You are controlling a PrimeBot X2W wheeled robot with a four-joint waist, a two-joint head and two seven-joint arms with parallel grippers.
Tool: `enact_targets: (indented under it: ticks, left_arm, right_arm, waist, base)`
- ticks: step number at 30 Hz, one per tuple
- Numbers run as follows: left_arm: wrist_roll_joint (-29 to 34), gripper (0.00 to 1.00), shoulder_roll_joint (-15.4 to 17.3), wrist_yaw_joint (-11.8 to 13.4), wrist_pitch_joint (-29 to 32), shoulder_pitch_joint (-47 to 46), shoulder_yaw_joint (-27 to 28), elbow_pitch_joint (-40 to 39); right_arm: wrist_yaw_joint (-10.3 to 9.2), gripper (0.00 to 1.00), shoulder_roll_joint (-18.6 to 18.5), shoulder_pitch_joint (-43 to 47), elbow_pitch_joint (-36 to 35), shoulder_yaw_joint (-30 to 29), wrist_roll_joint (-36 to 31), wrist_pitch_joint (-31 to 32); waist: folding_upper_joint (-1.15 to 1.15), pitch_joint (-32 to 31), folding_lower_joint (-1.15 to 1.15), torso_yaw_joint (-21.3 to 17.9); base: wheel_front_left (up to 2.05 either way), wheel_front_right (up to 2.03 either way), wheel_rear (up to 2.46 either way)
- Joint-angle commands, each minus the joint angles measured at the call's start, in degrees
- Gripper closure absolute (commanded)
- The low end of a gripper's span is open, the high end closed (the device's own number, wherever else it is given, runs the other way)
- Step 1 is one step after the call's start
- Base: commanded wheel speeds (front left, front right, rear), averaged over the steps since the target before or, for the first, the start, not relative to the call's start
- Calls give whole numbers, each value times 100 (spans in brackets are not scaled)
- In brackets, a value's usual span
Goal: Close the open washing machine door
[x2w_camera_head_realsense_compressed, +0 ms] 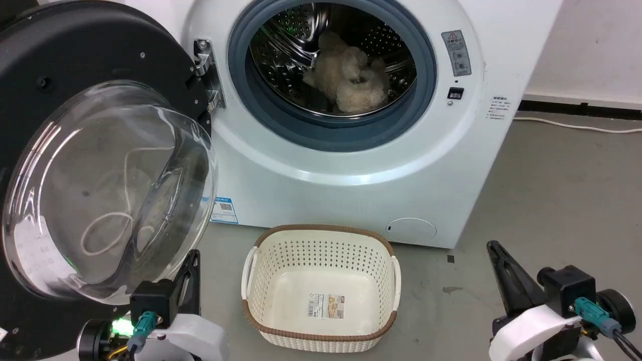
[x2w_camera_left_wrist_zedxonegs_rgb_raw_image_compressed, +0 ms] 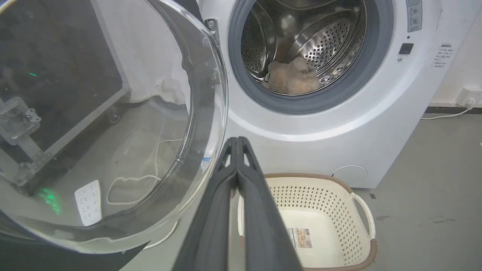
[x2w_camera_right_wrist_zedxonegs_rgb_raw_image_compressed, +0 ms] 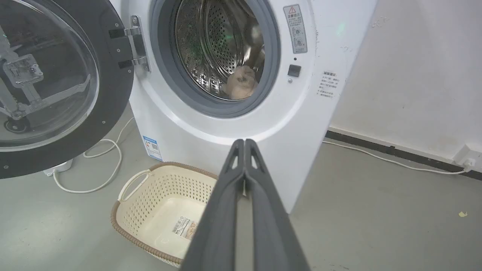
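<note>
Head view: washing machine door [x2w_camera_head_realsense_compressed: 105, 175] is swung wide open at L, hinged beside the drum opening of the washing machine [x2w_camera_head_realsense_compressed: 351, 175]. Beige fluffy laundry [x2w_camera_head_realsense_compressed: 351, 80] in drum. Cream basket [x2w_camera_head_realsense_compressed: 321, 250] on floor in front. Left gripper [x2w_camera_head_realsense_compressed: 194, 255] just under door's glass bowl; right gripper [x2w_camera_head_realsense_compressed: 494, 248] lower R, well apart from machine.

L wrist view: fingers [x2w_camera_left_wrist_zedxonegs_rgb_raw_image_compressed: 218, 210] pressed together, holding nothing, tips near glass edge.

R wrist view: fingers [x2w_camera_right_wrist_zedxonegs_rgb_raw_image_compressed: 222, 218] likewise closed, empty, pointing at machine front.
</note>
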Motion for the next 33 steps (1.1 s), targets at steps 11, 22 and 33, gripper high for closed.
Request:
enact_targets:
  ticks: [11,22,33]
  left_arm:
    - [14,100,-1,17,2,-18,6,-23]
    - [14,100,-1,17,2,-18,6,-23]
    - [14,100,-1,17,2,-18,6,-23]
  right_arm:
    - [-4,100,14,104,-26,-2,-30,3]
    - [-4,100,14,104,-26,-2,-30,3]
    - [-4,100,14,104,-26,-2,-30,3]
  waist:
    - [0,0,0,0]
    - [0,0,0,0]
    - [0,0,0,0]
  base:
    - [0,0,0]
    - [0,0,0]
    - [0,0,0]
